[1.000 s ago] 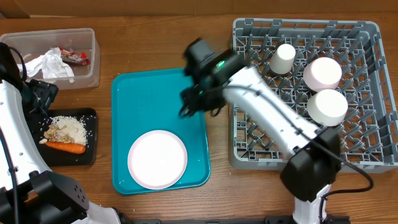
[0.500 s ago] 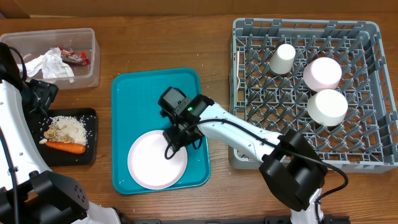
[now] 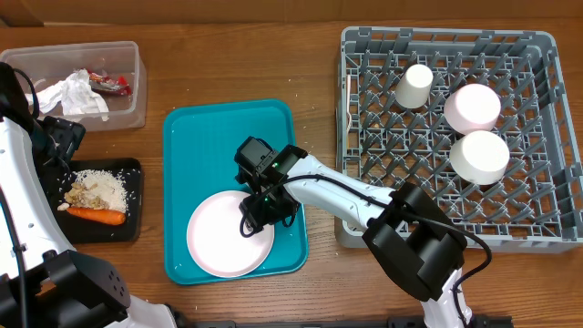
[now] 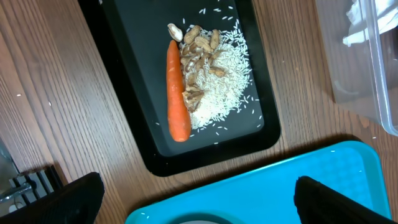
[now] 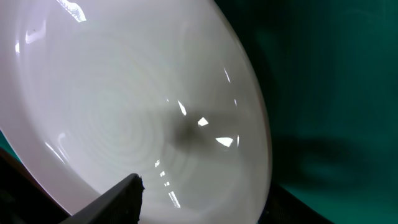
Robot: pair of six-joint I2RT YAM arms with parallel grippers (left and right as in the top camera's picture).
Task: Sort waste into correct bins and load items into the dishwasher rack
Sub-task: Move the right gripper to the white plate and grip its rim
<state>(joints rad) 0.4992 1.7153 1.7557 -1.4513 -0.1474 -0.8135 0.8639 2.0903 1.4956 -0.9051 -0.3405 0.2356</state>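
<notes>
1. Your right claw is down at the upper-right rim of the plate, which lies on the teal tray. It's not gripping yet.
2. Your left claw is spread wide and empty, near the black tray holding carrot and rice.
3. The rack holds the cup and two bowls.
4. Napkin and wrapper are in the tub.

The right arm is made up of white rounded links and black joint housings. A thin black cable is run along it, and a green light is set at the wrist. The left arm is built alike. Black fingers are fitted.
</notes>
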